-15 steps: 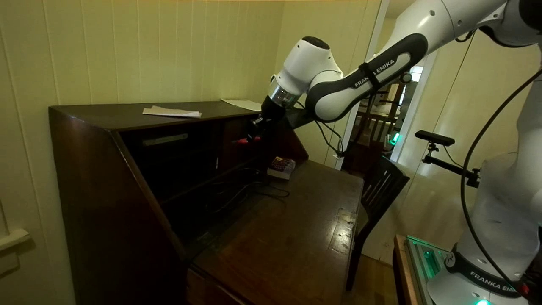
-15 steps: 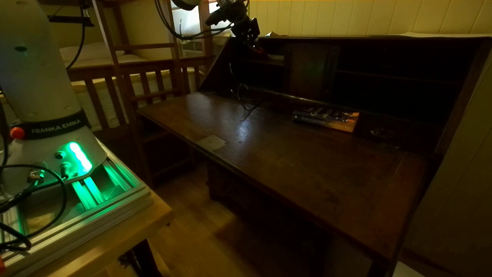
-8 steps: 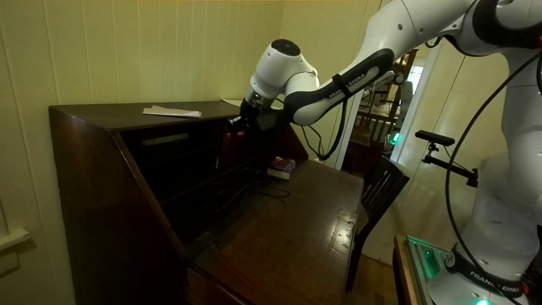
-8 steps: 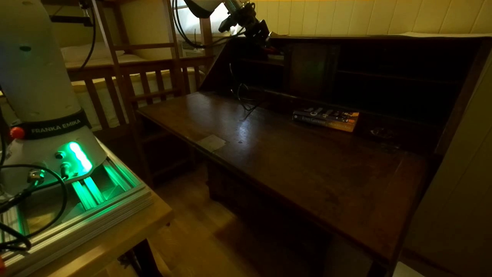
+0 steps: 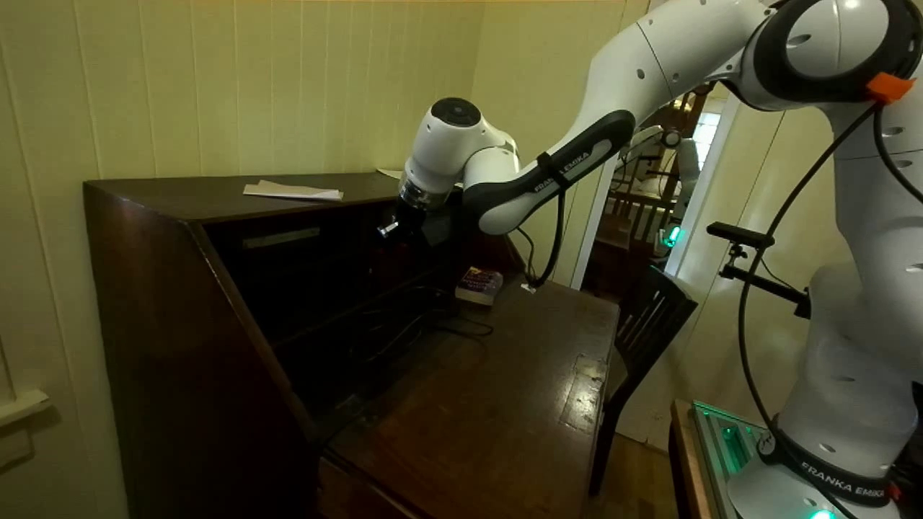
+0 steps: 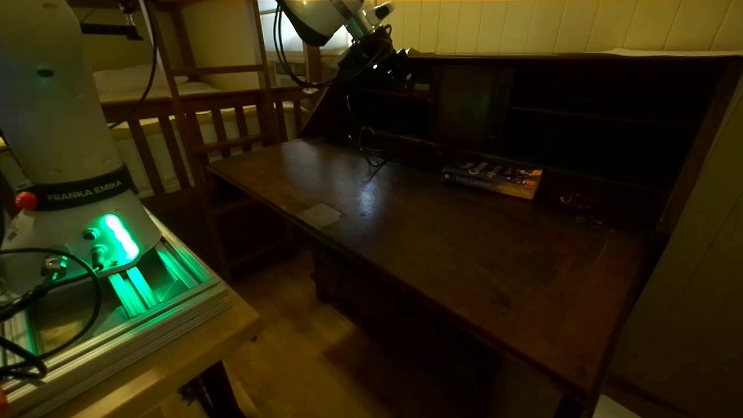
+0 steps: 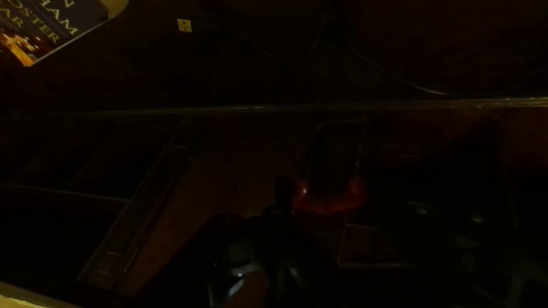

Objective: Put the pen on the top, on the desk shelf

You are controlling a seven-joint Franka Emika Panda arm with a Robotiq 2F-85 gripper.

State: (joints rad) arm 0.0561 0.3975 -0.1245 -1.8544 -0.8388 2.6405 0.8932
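One desk (image 5: 490,389), one book (image 6: 492,181), two papers (image 5: 292,191)

In both exterior views: wall (image 5: 288,86) pale yellow, lined vertically; desk (image 5: 497,389) dark brown; arm (image 5: 634,72) white, black-banded; base lamp (image 6: 121,237) green. In an exterior view, orange tag (image 5: 888,88) at 2 o'clock. Wrist view: book (image 7: 47,30) at 10 o'clock, dark, gold-lettered; curved object (image 7: 327,205) red, 4 to 5 o'clock.

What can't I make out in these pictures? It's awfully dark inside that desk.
Gripper: in the wrist view, darkness hides whether it is open or shut.
Red thing: too dim in the wrist view to tell whether it is the pen, or gripped.
Compartments at the picture's right: in an exterior view, shadow hides whatever may be inside.
Book: in the wrist view, the edges cut off its lettering.
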